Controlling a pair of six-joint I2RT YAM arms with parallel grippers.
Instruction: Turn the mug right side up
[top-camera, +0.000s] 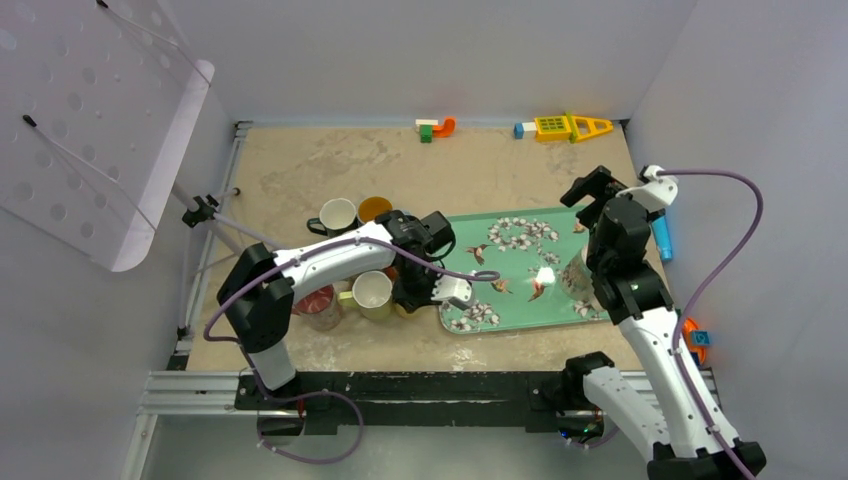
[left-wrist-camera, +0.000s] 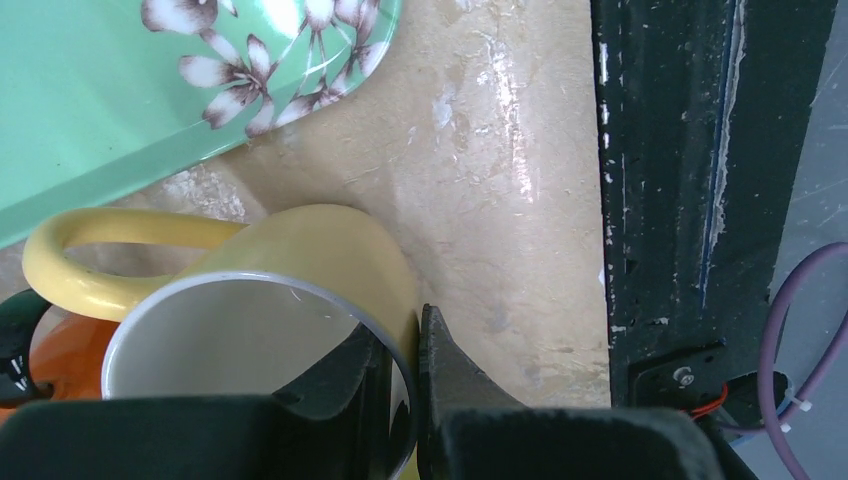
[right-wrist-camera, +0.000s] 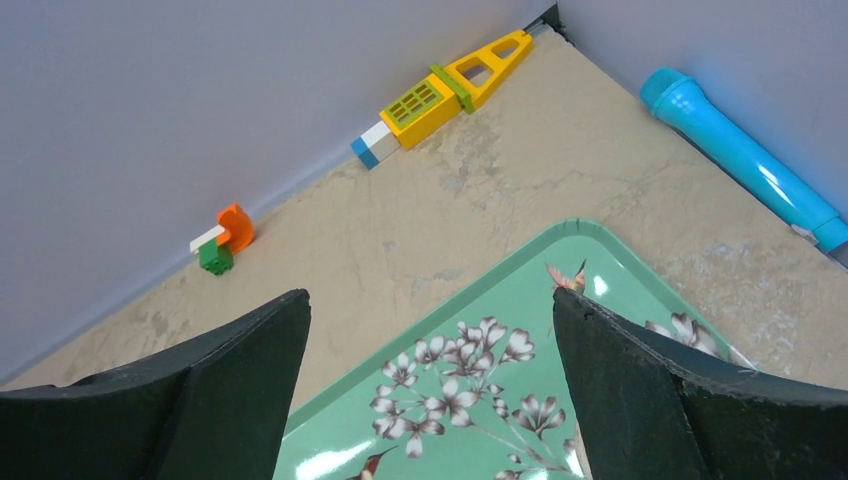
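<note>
My left claw clenched on rim of the yellow mug, one finger inside, one outside. Mug sits mouth-up approx 7 o'clock from centre of table, just beside near-left corner of the floral tray. My right claw spread wide, gripping nothing, above tray's 3 o'clock end.

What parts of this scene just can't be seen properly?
Top view: the right arm covers most of an object on the tray.
Left wrist view: the left gripper hides the yellow mug's near side.
Right wrist view: the blue flashlight runs off the right edge.
</note>
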